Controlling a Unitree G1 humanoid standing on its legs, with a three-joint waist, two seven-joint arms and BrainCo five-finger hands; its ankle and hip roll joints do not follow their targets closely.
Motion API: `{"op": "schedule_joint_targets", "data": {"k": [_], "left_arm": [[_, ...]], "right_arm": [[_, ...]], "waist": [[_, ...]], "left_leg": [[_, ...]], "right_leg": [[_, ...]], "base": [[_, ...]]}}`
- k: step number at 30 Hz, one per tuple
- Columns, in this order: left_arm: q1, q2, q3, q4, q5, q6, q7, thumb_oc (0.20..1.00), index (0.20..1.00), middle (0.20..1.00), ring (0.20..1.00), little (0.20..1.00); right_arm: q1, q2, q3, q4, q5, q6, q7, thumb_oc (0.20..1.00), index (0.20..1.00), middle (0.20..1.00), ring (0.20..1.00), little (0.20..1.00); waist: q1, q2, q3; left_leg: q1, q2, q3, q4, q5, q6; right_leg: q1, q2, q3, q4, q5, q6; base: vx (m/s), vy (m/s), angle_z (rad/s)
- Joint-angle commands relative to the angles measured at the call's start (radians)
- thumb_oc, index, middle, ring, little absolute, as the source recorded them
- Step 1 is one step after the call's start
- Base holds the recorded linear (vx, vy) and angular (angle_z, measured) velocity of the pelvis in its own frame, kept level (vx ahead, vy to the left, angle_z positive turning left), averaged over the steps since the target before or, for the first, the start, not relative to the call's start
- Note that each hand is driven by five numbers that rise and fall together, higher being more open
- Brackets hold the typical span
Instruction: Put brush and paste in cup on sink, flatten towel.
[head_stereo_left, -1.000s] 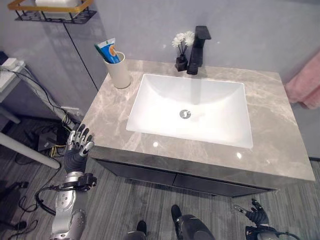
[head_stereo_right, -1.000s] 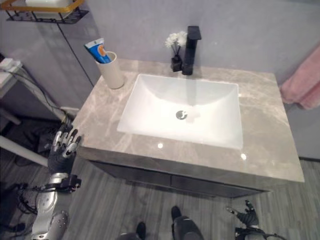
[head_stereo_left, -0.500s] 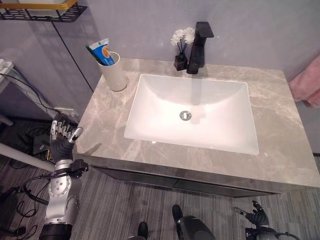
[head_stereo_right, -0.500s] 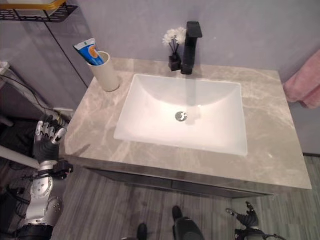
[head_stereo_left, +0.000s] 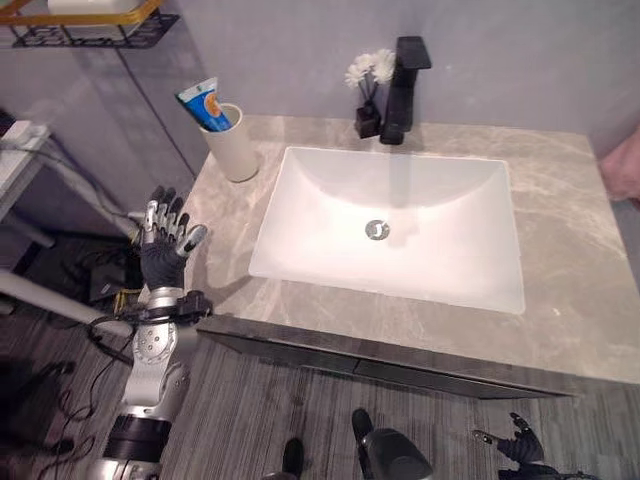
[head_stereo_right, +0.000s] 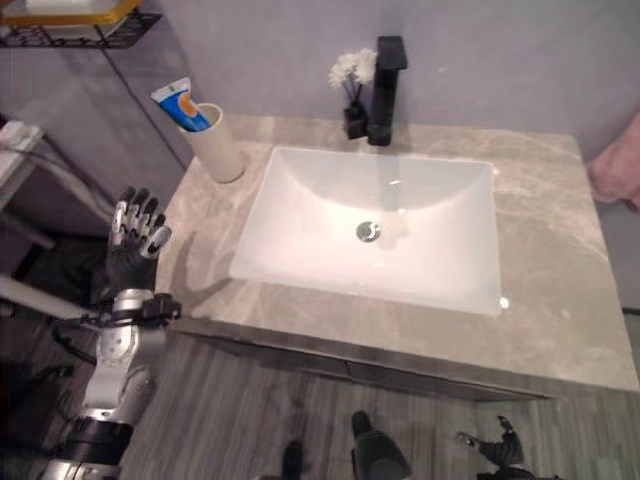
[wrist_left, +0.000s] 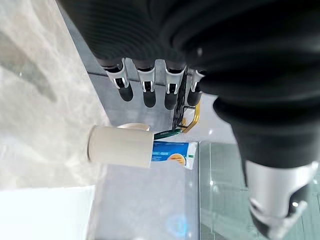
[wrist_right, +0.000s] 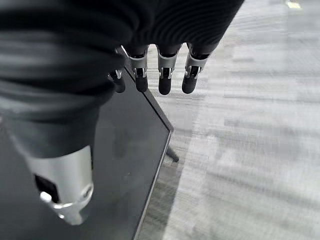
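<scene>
a: eye views? any lettering?
b: toothpaste tube (head_stereo_left: 209, 102) stands in the cream cup (head_stereo_left: 233, 142) on the marble tabletop (head_stereo_left: 560, 300); lettering unreadable. left hand (head_stereo_left: 163, 250) beside its edge, fingers spread, empty.
a: wrist views?
b: right hand (wrist_right: 159, 75) relaxed over wood floor (wrist_right: 260, 125).

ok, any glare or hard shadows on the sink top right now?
Left eye view: the faucet casts a soft grey streak down the basin, and the left hand shadows the countertop at its near left edge. Right eye view: a small glint on the basin's front right rim. Left wrist view: the basin corner is washed out white.
</scene>
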Motion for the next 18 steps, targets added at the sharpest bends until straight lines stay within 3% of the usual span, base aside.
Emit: {"op": "schedule_joint_targets", "data": {"k": [1, 3, 5, 8, 9, 10, 11, 12, 14, 18], "left_arm": [[-0.044, 0.017, 0.024, -0.059, -0.036, -0.077, -0.024, 1.000, 1.000, 1.000, 1.000, 1.000], [-0.048, 0.021, 0.017, -0.056, -0.036, -0.075, -0.029, 1.000, 1.000, 1.000, 1.000, 1.000], [-0.050, 0.033, -0.001, -0.068, -0.026, -0.078, -0.026, 1.000, 1.000, 1.000, 1.000, 1.000], [-0.043, 0.064, 0.018, -0.110, -0.001, -0.096, -0.004, 1.000, 1.000, 1.000, 1.000, 1.000], [-0.028, 0.072, 0.024, -0.122, 0.017, -0.106, 0.010, 1.000, 1.000, 1.000, 1.000, 1.000], [-0.014, 0.068, 0.036, -0.131, 0.001, -0.102, -0.017, 1.000, 1.000, 1.000, 1.000, 1.000], [0.006, 0.059, 0.056, -0.142, -0.016, -0.104, -0.028, 1.000, 1.000, 1.000, 1.000, 1.000], [0.007, 0.060, 0.057, -0.143, -0.017, -0.104, -0.029, 1.000, 1.000, 1.000, 1.000, 1.000], [0.021, 0.070, 0.077, -0.143, -0.020, -0.112, -0.026, 1.000, 1.000, 1.000, 1.000, 1.000], [0.045, 0.095, 0.114, -0.172, -0.003, -0.119, -0.010, 1.000, 1.000, 1.000, 1.000, 1.000]], "right_arm": [[0.046, -0.055, -0.049, 0.076, 0.003, -0.007, -0.074, 1.000, 1.000, 1.000, 1.000, 1.000], [0.038, -0.059, -0.057, 0.100, 0.008, -0.005, -0.080, 1.000, 1.000, 1.000, 1.000, 1.000], [0.024, -0.057, -0.068, 0.147, 0.029, 0.003, -0.095, 1.000, 1.000, 1.000, 1.000, 1.000], [0.002, -0.049, -0.043, 0.163, 0.030, 0.000, -0.109, 1.000, 1.000, 1.000, 1.000, 1.000], [0.005, -0.041, -0.023, 0.163, 0.017, 0.000, -0.109, 1.000, 1.000, 1.000, 1.000, 1.000], [-0.003, -0.037, -0.012, 0.150, 0.004, 0.000, -0.096, 1.000, 1.000, 1.000, 1.000, 1.000], [-0.008, -0.035, 0.013, 0.133, -0.027, 0.006, -0.087, 1.000, 1.000, 1.000, 1.000, 1.000], [-0.008, -0.034, 0.014, 0.132, -0.027, 0.007, -0.087, 1.000, 1.000, 1.000, 1.000, 1.000], [-0.034, -0.022, 0.053, 0.087, -0.065, 0.015, -0.073, 1.000, 1.000, 1.000, 1.000, 1.000], [-0.062, -0.019, 0.128, 0.020, -0.168, 0.025, -0.053, 1.000, 1.000, 1.000, 1.000, 1.000]], "waist": [[-0.028, -0.036, 0.006], [-0.021, -0.036, 0.007], [-0.011, -0.025, 0.016], [0.017, -0.014, 0.027], [0.025, -0.015, 0.030], [0.022, -0.015, 0.024], [0.029, -0.033, 0.021], [0.034, -0.035, 0.022], [0.046, -0.045, 0.017], [0.075, -0.063, 0.021]], "left_leg": [[0.017, -0.035, 0.146, 0.134, -0.048, 0.060], [0.005, -0.030, 0.170, 0.084, -0.073, 0.073], [-0.081, -0.021, 0.167, 0.010, -0.020, 0.079], [-0.149, -0.020, 0.103, -0.057, 0.057, 0.076], [-0.150, -0.010, 0.120, -0.060, 0.069, 0.077], [-0.139, -0.013, 0.129, -0.032, 0.038, 0.082], [-0.133, -0.035, 0.181, 0.033, -0.013, 0.096], [-0.133, -0.035, 0.188, 0.038, -0.018, 0.097], [-0.117, -0.035, 0.292, 0.041, -0.048, 0.124], [-0.104, -0.021, 0.377, 0.061, -0.083, 0.143]], "right_leg": [[0.065, -0.062, 0.085, -0.092, 0.076, 0.067], [0.080, -0.065, 0.087, -0.101, 0.070, 0.072], [0.089, -0.064, 0.104, -0.113, 0.074, 0.078], [0.092, -0.040, 0.176, -0.095, 0.056, 0.085], [0.094, -0.038, 0.203, -0.085, 0.051, 0.090], [0.098, -0.043, 0.227, -0.079, 0.039, 0.094], [0.106, -0.066, 0.274, -0.100, 0.056, 0.111], [0.107, -0.067, 0.281, -0.103, 0.057, 0.113], [0.097, -0.111, 0.338, -0.150, 0.100, 0.159], [0.055, -0.145, 0.305, -0.147, 0.126, 0.187]], "base": [[0.09, -0.055, 0.44], [0.08, 0.003, 0.40], [0.10, 0.054, 0.28], [0.17, 0.117, -0.25], [0.21, 0.204, -1.22], [0.24, 0.315, -1.60], [0.17, 0.252, -1.21], [0.14, 0.300, -1.09], [0.05, 0.282, -1.53], [0.01, 0.185, -1.43]]}}
